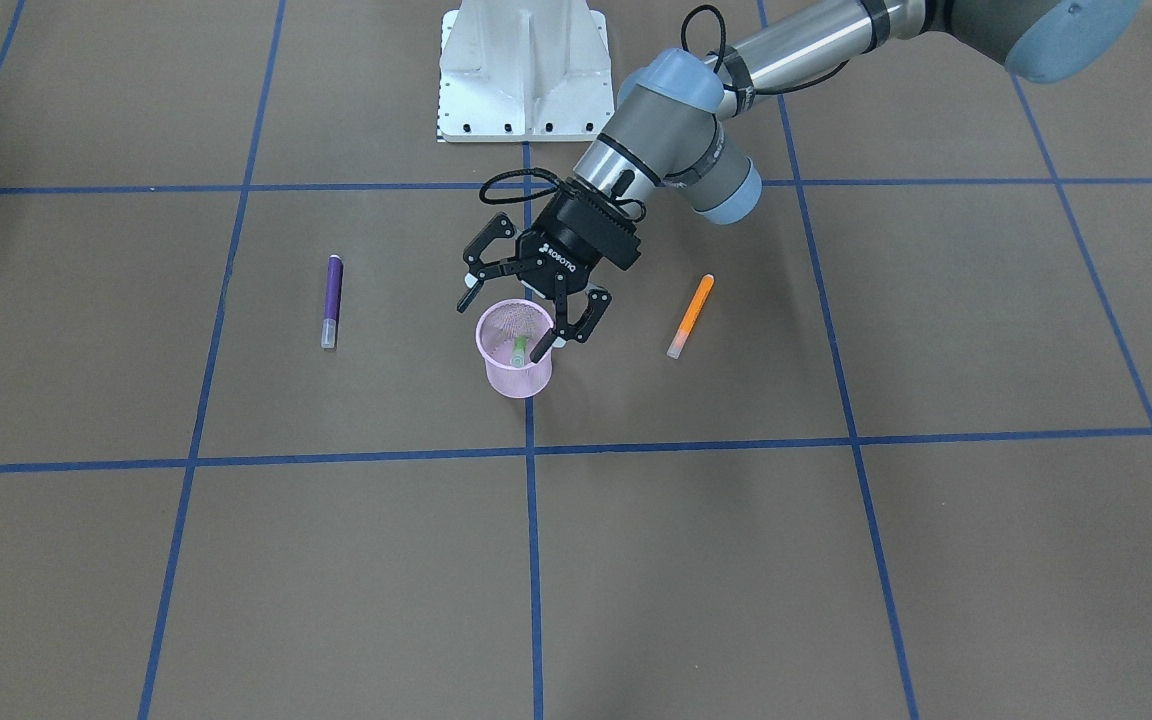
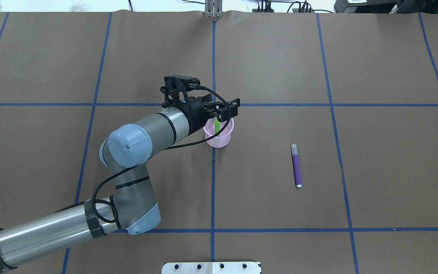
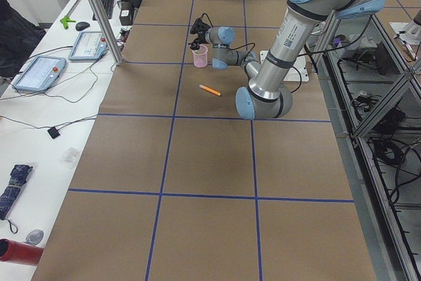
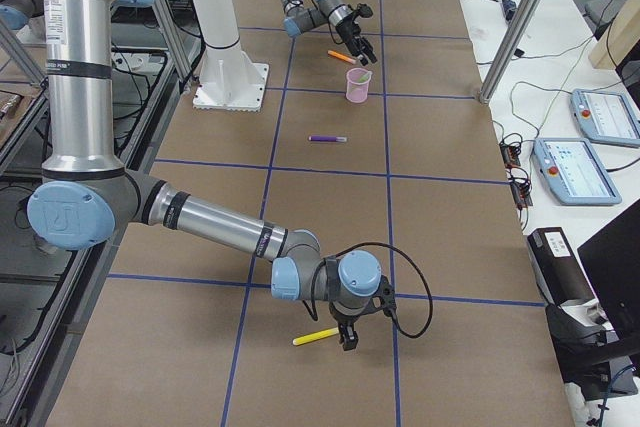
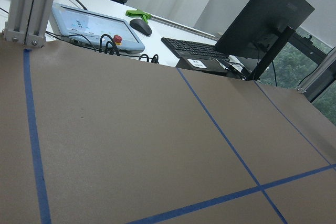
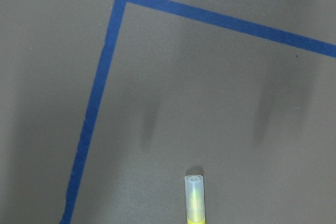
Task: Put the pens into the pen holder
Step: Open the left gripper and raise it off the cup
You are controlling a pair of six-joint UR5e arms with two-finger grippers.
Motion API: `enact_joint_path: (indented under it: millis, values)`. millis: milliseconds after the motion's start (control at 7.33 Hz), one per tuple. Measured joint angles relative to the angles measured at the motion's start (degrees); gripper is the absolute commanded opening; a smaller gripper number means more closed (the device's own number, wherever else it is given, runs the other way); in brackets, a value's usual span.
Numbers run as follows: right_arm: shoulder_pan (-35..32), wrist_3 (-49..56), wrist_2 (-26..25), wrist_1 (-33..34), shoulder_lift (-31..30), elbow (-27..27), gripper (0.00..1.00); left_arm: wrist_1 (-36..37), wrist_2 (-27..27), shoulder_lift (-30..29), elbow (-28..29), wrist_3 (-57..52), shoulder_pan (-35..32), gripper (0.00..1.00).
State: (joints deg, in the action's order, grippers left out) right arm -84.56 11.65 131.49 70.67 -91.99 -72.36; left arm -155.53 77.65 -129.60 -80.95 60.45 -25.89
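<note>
The pale pink mesh pen holder stands upright at the table's middle, with a green pen standing inside it. My left gripper hangs tilted just over the holder's rim, jaws spread wide and empty; one fingertip dips by the green pen. It also shows in the overhead view above the holder. A purple pen and an orange pen lie flat on either side of the holder. My right gripper sits low beside a yellow pen; it is open.
The white arm base stands behind the holder. Blue tape lines grid the brown table. Operator desks with tablets, a keyboard and a monitor line the table's edge opposite the arm base. The yellow pen's capped end shows in the right wrist view.
</note>
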Motion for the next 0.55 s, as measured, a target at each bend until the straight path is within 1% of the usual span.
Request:
enact_joint_path:
  millis: [136,273,545]
  values:
    - [0.21,0.02,-0.31,-2.38,-0.13,1.38,0.99,1.4,2.55,0.08,-0.82,-0.04,-1.25,0.99]
    - [0.53,-0.07,-0.47,-4.45,-0.23,2.5,0.99,4.48,6.55,0.14,-2.54,-0.06,-3.24,0.99]
    - [1.35,-0.21,-0.92,-5.8,-0.28,3.36,0.99,14.16,15.65,0.26,-7.06,-0.09,-7.75,0.99]
